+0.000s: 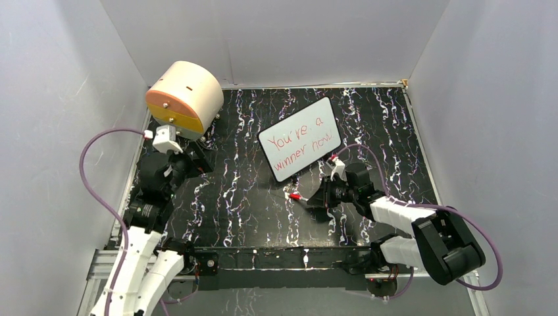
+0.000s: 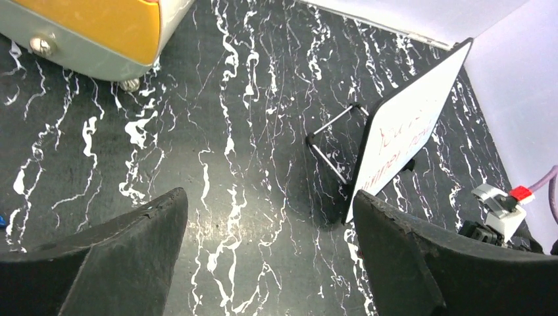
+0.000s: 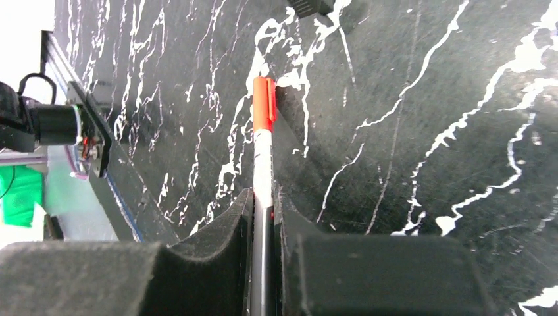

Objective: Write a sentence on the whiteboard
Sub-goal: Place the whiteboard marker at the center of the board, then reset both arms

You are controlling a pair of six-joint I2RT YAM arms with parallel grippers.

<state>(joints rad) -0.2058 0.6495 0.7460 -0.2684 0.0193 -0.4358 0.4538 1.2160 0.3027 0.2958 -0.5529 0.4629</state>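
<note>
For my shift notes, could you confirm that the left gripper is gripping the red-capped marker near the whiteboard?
Not quite: the right gripper holds the red-capped marker near the whiteboard, as the right wrist view shows; the left gripper is open.

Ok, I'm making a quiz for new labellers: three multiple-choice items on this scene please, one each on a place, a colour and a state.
1. Where is the beige drum?
A. front right B. centre C. back left
2. What colour is the sentence on the whiteboard?
A. red B. blue C. green
3. How is the right gripper?
A. open, empty B. shut on the marker C. out of view
Key: 1 C, it stands in the back left corner; 2 A, the lettering is red; 3 B, its fingers pinch the marker's barrel.
</note>
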